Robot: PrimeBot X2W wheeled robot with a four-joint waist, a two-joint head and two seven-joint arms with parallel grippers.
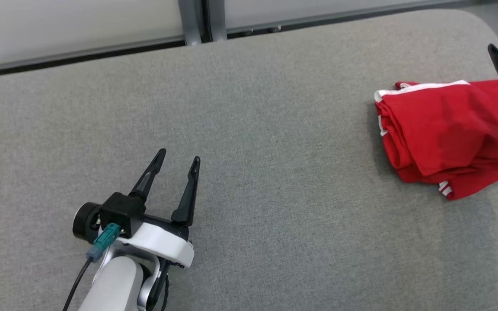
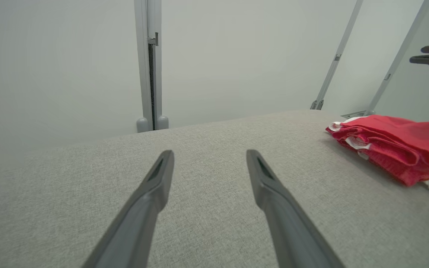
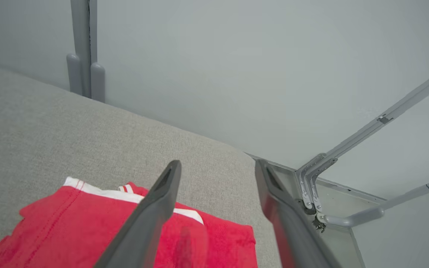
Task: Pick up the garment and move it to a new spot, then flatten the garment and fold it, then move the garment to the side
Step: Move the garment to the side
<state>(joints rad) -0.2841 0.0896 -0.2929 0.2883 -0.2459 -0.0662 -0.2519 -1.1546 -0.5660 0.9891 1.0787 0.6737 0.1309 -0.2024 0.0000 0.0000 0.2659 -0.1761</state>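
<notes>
My right gripper (image 3: 218,166), fingers spread and empty, hung just above the folded red garment (image 1: 443,129) at the right end of the table (image 1: 275,108), while my left gripper (image 1: 178,156), also spread and empty, stood well apart on its left.

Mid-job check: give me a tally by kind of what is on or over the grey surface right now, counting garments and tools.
Garments: 1, the red garment with white trim, lying bunched in folds
Tools: 2, the left tool and the right tool, both open and holding nothing
Total: 3
</notes>
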